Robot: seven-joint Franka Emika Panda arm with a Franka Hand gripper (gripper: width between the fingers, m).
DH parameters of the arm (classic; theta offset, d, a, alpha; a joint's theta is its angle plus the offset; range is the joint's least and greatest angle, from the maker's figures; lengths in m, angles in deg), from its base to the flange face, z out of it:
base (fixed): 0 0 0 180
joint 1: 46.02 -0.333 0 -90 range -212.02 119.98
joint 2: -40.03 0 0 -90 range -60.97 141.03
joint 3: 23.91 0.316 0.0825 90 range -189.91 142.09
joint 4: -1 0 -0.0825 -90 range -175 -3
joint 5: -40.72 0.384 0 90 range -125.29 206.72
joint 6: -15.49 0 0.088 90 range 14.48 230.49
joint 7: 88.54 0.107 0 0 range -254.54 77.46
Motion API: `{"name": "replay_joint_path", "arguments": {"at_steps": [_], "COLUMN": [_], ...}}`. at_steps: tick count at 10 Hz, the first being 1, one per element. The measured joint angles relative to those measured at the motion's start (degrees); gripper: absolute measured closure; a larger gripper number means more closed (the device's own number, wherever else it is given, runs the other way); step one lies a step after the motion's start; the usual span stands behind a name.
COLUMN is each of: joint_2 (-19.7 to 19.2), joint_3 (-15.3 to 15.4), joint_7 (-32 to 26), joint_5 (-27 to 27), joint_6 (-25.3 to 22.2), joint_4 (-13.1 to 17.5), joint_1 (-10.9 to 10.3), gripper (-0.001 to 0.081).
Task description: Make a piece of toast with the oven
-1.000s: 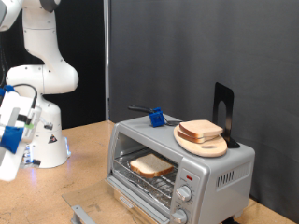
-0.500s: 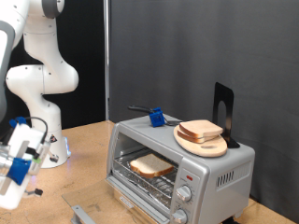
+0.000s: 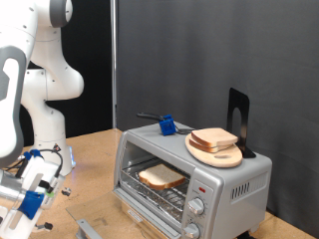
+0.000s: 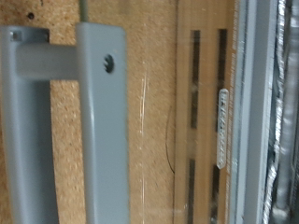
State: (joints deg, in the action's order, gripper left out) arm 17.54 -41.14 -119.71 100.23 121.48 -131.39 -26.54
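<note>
The silver oven (image 3: 231, 187) stands on the wooden table at the exterior view's right, its glass door (image 3: 108, 225) folded down and open. One piece of toast (image 3: 161, 177) lies on the wire rack inside. Two more slices rest on a round wooden plate (image 3: 221, 155) on the oven's top. My gripper (image 3: 36, 199) hangs low at the exterior view's left, close to the table and left of the open door. The wrist view shows the door's grey handle bar (image 4: 101, 121) and its glass (image 4: 201, 112) over the wood. No fingers show there.
A blue-tipped tool with a black handle (image 3: 165, 124) and a black upright stand (image 3: 237, 119) sit on the oven's top. Two knobs (image 3: 196, 209) are on its front panel. The arm's white base (image 3: 48, 149) stands behind the gripper. A dark curtain backs the table.
My gripper has dropped lower and shifted toward the open oven door. The toast, plate and oven have not moved.
</note>
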Motion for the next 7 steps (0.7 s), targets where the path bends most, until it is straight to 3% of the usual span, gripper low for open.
{"name": "replay_joint_path", "arguments": {"at_steps": [7], "joint_2": [-1.2], "joint_3": [3.7], "joint_7": [-5.05], "joint_5": [1.44], "joint_6": [0.84], "joint_4": [-4.61], "joint_1": [-0.27], "gripper": [0.0124]}}
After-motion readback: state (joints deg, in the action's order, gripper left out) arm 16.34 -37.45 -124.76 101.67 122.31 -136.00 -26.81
